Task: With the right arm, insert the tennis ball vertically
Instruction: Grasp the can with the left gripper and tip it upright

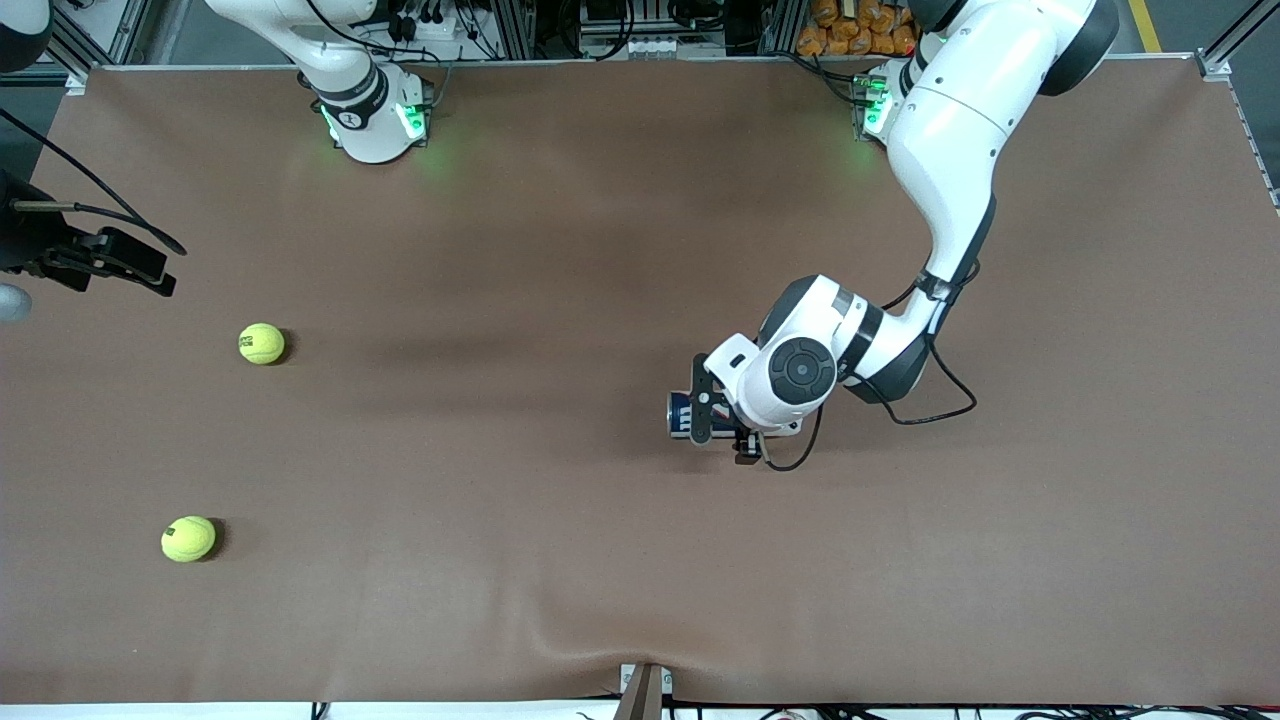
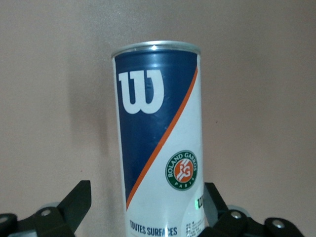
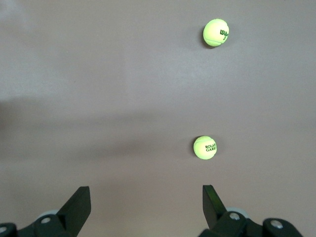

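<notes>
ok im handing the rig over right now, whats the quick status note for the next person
Left gripper: at mid-table with the tennis ball can between its fingers; contact not clear.
Right gripper: open, empty, up at the right arm's end of the table, above the two balls.
Roland Garros ball and Wilson ball lie loose on the table, apart.
Done: no ball picked.
Left: grasp a ball, insert it in the can.

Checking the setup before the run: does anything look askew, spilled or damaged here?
Nothing stands out. Two tennis balls lie loose on the table toward the right arm's end. The left gripper brackets the ball can; the right gripper is open over bare table.
</notes>
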`<state>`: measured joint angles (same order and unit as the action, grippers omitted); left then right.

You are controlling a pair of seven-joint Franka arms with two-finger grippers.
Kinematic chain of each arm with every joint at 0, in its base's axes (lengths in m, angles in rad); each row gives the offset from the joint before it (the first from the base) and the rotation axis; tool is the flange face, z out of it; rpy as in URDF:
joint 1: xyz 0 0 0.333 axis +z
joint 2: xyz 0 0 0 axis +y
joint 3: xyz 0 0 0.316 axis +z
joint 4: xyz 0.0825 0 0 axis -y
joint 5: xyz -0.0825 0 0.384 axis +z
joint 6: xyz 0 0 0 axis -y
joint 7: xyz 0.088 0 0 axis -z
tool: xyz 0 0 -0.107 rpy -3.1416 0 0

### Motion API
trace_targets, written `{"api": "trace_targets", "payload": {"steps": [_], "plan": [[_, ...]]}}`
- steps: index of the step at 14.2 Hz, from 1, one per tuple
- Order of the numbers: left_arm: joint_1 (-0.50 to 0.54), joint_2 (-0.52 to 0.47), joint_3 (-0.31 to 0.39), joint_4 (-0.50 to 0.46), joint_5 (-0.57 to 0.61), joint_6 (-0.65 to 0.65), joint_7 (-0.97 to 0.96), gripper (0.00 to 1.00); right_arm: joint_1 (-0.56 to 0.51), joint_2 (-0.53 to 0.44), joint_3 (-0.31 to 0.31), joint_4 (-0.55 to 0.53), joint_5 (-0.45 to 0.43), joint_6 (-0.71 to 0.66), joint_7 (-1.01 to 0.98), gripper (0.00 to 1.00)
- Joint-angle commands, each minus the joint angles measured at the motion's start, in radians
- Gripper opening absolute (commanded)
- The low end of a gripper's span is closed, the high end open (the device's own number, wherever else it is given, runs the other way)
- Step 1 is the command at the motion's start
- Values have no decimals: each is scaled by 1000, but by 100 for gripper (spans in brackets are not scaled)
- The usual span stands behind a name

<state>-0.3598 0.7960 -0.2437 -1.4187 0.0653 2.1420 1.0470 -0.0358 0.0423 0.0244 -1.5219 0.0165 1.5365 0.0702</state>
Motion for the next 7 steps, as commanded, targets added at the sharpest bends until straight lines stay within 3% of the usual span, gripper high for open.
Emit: {"api": "trace_targets", "payload": {"steps": [1,7], "plan": [[-15,20,3,21,22,16,-7,100,-6,-2,3,9,-7,-12,0,100],[-15,32,8,-2,25,42,-5,100,-6,-2,3,9,-7,-12,0,100]]}}
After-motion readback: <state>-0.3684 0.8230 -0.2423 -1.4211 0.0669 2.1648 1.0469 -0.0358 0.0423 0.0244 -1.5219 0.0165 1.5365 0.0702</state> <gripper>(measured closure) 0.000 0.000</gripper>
